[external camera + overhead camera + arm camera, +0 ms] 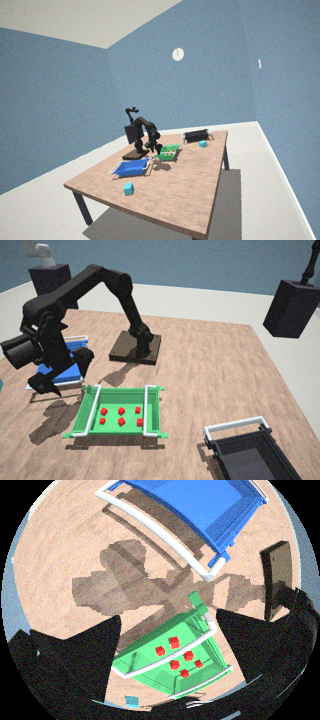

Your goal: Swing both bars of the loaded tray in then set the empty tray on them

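The green tray (116,433) (165,157) (150,646) stands on the table with several red blocks (121,410) on its floor. Its left bar (93,410) (172,656) and right bar (145,410) both lie swung in across its top. An empty blue tray (67,379) (131,171) (220,556) lies behind and left of it in the top view, bars out over its ends. My gripper (71,386) (155,153) (170,617) is wide open and empty, above the table between the green and blue trays. The arm hides part of the blue tray in the top view.
A black tray (284,451) (196,135) with its bars out stands on the other side of the green tray. One cyan block (128,188) lies near the blue tray, another cyan block (202,143) near the black tray. The arm's base plate (134,359) is behind the green tray.
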Tool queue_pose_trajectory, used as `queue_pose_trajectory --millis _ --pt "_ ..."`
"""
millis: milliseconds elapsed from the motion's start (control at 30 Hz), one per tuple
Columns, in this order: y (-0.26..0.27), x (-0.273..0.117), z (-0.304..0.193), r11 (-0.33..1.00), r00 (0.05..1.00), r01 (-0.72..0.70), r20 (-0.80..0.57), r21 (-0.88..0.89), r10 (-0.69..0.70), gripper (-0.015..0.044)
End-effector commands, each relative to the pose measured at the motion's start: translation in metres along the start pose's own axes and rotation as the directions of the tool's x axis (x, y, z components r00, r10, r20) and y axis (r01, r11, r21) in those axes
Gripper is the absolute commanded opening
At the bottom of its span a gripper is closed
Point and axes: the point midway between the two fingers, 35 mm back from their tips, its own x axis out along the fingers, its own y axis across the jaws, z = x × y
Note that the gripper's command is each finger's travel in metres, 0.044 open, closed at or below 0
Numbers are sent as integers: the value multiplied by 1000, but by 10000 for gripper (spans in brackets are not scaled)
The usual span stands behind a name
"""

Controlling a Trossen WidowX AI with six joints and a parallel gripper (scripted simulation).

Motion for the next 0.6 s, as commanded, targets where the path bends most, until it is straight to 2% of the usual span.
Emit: queue_pose_trajectory --millis 0,300,567 --pt "-36 -9 59 784 1000 -17 6 -621 27 440" --pt "-63 -8 89 503 1000 -5 10 -864 27 440" --pt "-89 -6 111 193 1000 7 12 -981 26 440"
